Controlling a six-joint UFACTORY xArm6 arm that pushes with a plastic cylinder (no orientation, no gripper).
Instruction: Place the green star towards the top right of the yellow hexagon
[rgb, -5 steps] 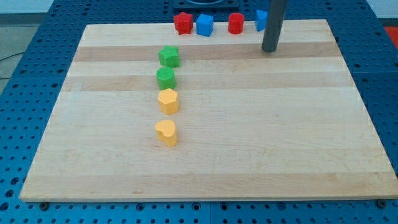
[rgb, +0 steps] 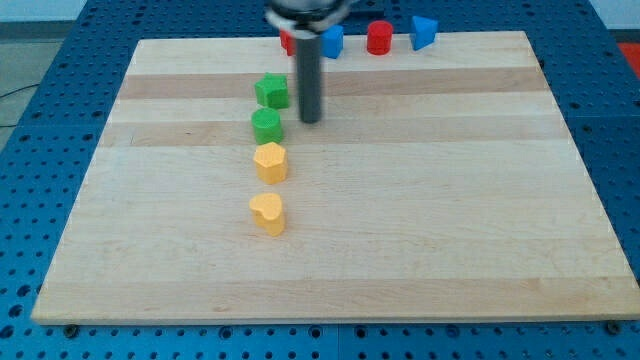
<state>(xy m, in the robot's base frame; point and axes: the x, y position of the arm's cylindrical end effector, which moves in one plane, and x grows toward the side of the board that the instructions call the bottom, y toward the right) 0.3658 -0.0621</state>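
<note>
The wooden board (rgb: 420, 230) lies on a blue perforated table (rgb: 30, 150). Toward the board's left-centre, 4 blocks form a column running from the view's top to its bottom. The green star (rgb: 271, 91) is the uppermost. Just below it sits a green cylinder (rgb: 266, 126), then the yellow hexagon (rgb: 270, 162) close under that, and lowest, a little apart, a yellow heart (rgb: 267, 214). So the star lies straight above the hexagon, with the cylinder between them.

Just right of the star and cylinder stands the dark rod (rgb: 309, 75), upright, and the tip (rgb: 310, 120) rests on the board near the cylinder's upper right, apart from both green blocks by a narrow gap. The arm carries no gripper, only this rod, so there is nothing to open or close.

Along the board's top edge, the rod partly hides a red block (rgb: 288, 43), whose shape cannot be made out, and a blue cube (rgb: 332, 41). Further right sit a red cylinder (rgb: 379, 37) and a blue triangular block (rgb: 424, 32).
</note>
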